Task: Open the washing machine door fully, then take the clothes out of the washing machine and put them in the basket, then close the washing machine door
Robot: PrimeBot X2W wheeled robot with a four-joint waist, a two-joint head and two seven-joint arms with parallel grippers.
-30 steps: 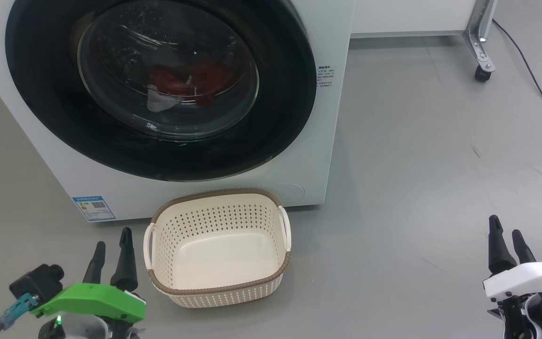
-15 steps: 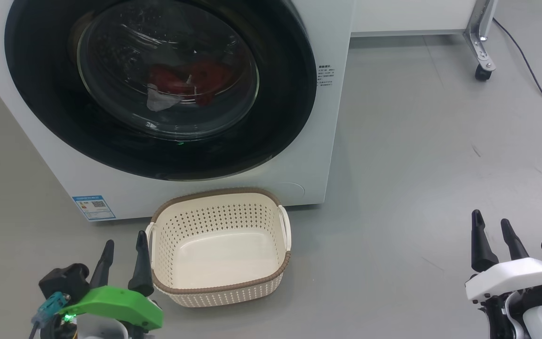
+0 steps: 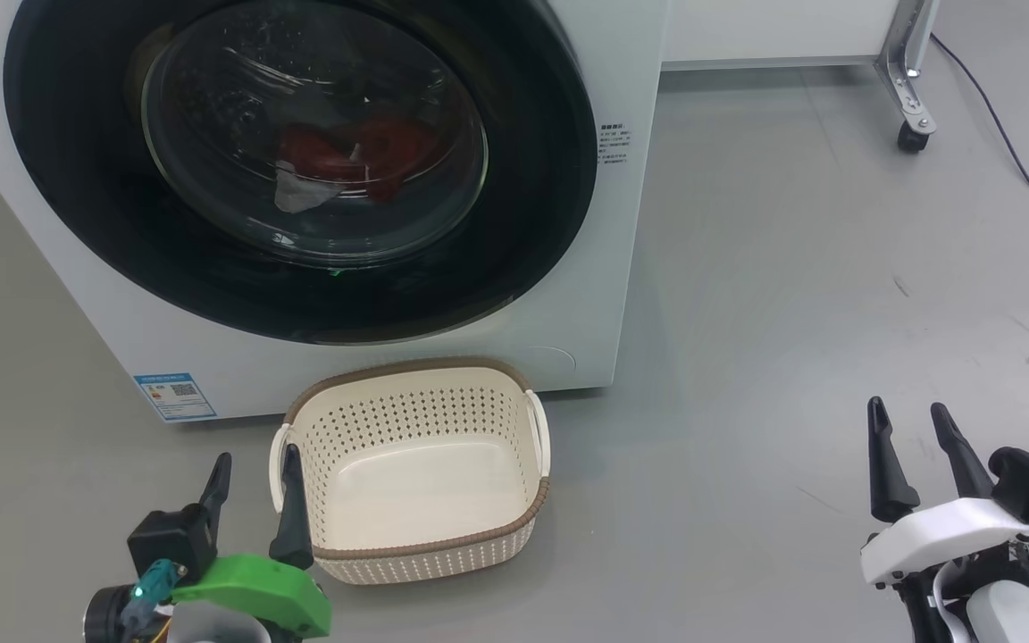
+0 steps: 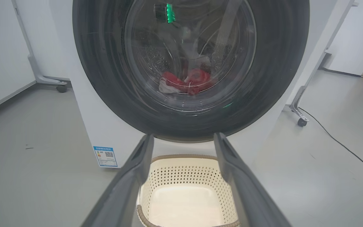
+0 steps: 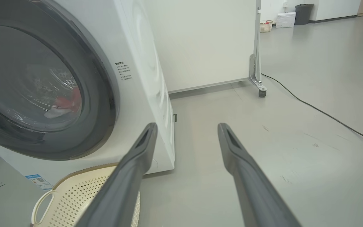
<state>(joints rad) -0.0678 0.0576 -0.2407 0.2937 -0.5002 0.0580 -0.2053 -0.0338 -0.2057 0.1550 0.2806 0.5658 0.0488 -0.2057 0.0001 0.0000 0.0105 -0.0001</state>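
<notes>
Grey floor (image 3: 791, 268) runs under a white front-loading washing machine (image 3: 622, 268), with a black cable (image 3: 1015, 152) and a castor (image 3: 909, 136) of a metal frame off to its right. Its round black washing machine door (image 3: 77, 196) is shut, and the red clothes (image 3: 345, 152) with a pale patch lie behind the glass window, low in the drum. A blue label (image 3: 173, 396) sits at the machine's lower left. The cream perforated basket (image 3: 407, 364) stands on the floor just before the machine. The left end effector (image 3: 255, 455) has its fingers spread wide, holding nothing, just beside the basket's left handle. The right end effector (image 3: 906, 406), equally wide and holding nothing, hangs over the floor well apart to the right.
</notes>
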